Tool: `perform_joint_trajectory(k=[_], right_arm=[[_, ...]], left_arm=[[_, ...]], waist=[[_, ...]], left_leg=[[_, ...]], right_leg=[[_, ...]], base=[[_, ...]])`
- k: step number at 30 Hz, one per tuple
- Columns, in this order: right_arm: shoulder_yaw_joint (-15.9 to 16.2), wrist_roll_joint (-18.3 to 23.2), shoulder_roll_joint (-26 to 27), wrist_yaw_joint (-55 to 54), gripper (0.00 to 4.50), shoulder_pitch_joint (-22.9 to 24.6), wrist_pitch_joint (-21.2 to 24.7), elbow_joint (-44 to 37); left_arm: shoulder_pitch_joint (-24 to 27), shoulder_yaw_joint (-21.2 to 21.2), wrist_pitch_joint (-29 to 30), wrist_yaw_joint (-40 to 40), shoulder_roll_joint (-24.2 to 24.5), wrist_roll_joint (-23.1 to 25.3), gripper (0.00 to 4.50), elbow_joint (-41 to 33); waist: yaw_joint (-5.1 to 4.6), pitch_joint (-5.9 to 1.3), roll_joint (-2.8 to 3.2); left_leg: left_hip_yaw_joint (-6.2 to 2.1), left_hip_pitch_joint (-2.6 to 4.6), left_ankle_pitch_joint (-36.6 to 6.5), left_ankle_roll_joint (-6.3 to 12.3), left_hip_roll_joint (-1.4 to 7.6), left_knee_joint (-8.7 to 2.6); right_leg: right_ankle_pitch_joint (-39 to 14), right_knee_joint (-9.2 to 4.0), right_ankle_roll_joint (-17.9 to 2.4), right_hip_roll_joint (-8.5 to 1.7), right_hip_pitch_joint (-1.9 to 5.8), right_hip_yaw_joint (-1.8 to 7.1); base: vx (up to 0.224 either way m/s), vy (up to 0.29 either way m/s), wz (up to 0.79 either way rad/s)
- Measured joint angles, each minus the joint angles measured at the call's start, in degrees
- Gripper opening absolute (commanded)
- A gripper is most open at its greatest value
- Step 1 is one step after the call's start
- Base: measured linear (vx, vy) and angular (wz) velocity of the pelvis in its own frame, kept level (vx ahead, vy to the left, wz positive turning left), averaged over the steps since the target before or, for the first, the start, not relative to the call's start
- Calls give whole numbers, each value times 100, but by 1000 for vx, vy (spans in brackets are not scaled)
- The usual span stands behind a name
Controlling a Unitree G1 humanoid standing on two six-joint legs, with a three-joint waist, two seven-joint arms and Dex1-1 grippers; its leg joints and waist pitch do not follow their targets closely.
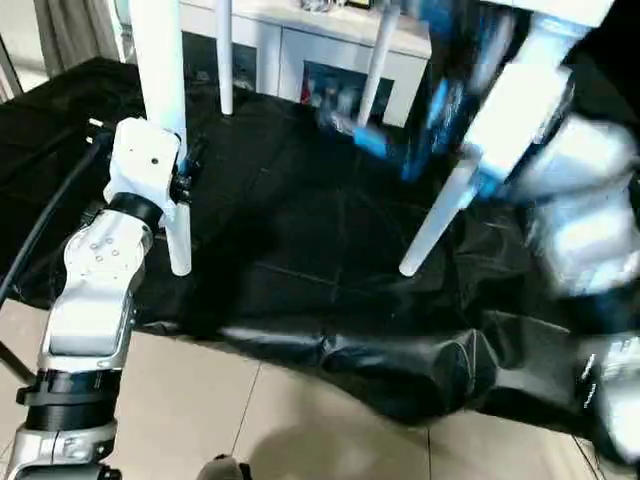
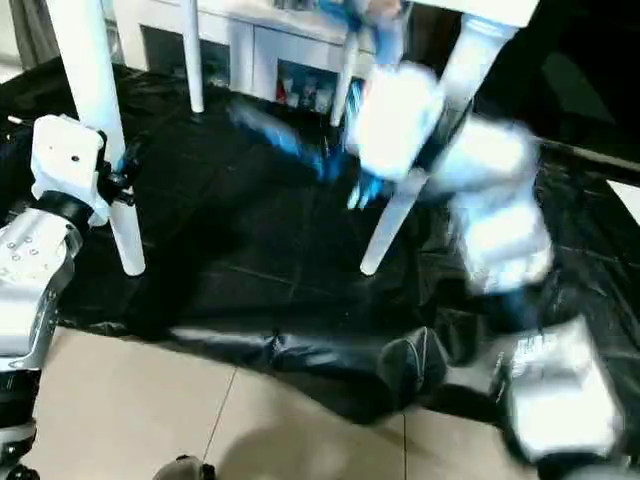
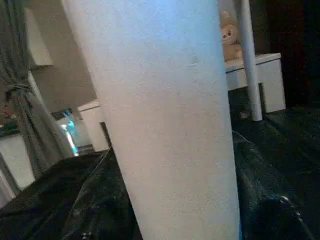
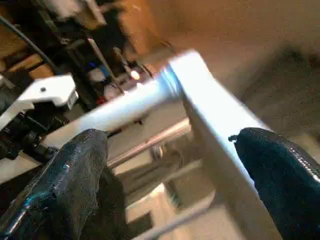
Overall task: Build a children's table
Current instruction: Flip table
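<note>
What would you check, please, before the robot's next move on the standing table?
1. Left end effector closed on the near-left leg: ok.
2. Right end effector open, black fingers apart, nothing between them: ok.
3. Near-right leg foot on the black sheet: ok.
4. All four legs fully seated in the tabletop: cannot tell.
5. Right arm steady: not ok, blurred.

matt white plastic leg (image 3: 170,125), glossy crinkled black sheet (image 1: 330,250), smooth tiles (image 1: 200,410)
</note>
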Motion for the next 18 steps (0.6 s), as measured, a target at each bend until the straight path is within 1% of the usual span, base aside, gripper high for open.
perform_joint_trajectory(k=[1, 2, 3, 4, 5, 9, 11, 12, 14, 16, 18], right_arm=[[-26, -88, 88, -154, 450, 219, 114, 39], [-24, -163, 125, -265, 450, 410, 210, 98], [-24, -200, 147, -417, 450, 608, 333, 165], [-47, -204, 202, -571, 450, 743, 406, 213], [-49, -206, 260, -675, 450, 834, 467, 275], [-245, -75, 535, -1114, 450, 1236, 626, 303], [-344, -55, 592, -1203, 450, 1379, 629, 297], [-401, -52, 633, -1243, 450, 1465, 629, 273], [-454, -49, 740, -1337, 450, 1633, 626, 188], [-511, -99, 877, -1631, 450, 1838, 600, -12], [-674, -150, 1033, -2058, 450, 1998, 612, -136]], left_arm=[[4, -10, 1, -61, -5, -1, 268, 23], [5, -17, 3, -125, -4, -10, 268, 31], [15, -29, 22, -194, -9, -56, 271, 68], [18, -38, 46, -231, -34, -110, 279, 120], [18, -40, 48, -253, -47, -143, 303, 166], [18, -27, 54, -290, -120, -279, 312, 287], [19, -5, 53, -290, -127, -321, 344, 297], [23, 11, 42, -287, -130, -327, 344, 300], [51, 72, 2, -268, -178, -341, 365, 301], [240, 187, -138, -260, -268, -459, 365, 249], [569, 270, -235, -267, -283, -564, 365, 181]], waist=[[2, -6, 0], [2, -2, 18], [3, 0, 59], [0, -8, 84], [-17, -9, 101], [-70, -8, 108], [-84, -7, 108], [-90, -7, 108], [-110, -7, 108], [-135, -8, 110], [-176, -8, 110]], left_leg=[[-1, 3, 0, 0, -2, 0], [0, 1, 0, 0, -7, 0], [1, -5, 0, 0, -21, 0], [1, -6, 0, 0, -34, -2], [0, -4, 0, 0, -40, -2], [-12, -3, 0, 0, -40, -6], [-14, -2, 0, 0, -41, -6], [-16, -2, 0, 0, -40, -6], [-24, 1, 0, 0, -40, -6], [-30, 13, 0, 0, -42, -18], [-37, 34, 0, 0, -45, -47]], right_leg=[[0, 1, 0, -1, 2, 1], [0, -3, 0, -3, 0, 4], [0, -4, 1, -14, -9, 7], [0, -5, 1, -21, -13, 12], [0, -2, 1, -23, -15, 18], [-1, -5, 1, -23, -21, 11], [-1, -10, 2, -23, -26, 9], [-1, -14, 2, -23, -28, 8], [-2, -28, 2, -23, -34, 5], [-2, -59, 3, -23, -34, 2], [-2, -117, 2, -23, -25, -8]], base=[[0, 0, 0], [0, 0, 0], [0, 0, 0], [0, 0, 0], [0, 0, 0], [0, 0, 0], [0, 0, 0], [0, 0, 0], [0, 0, 0], [0, 0, 0], [0, 0, 0]])
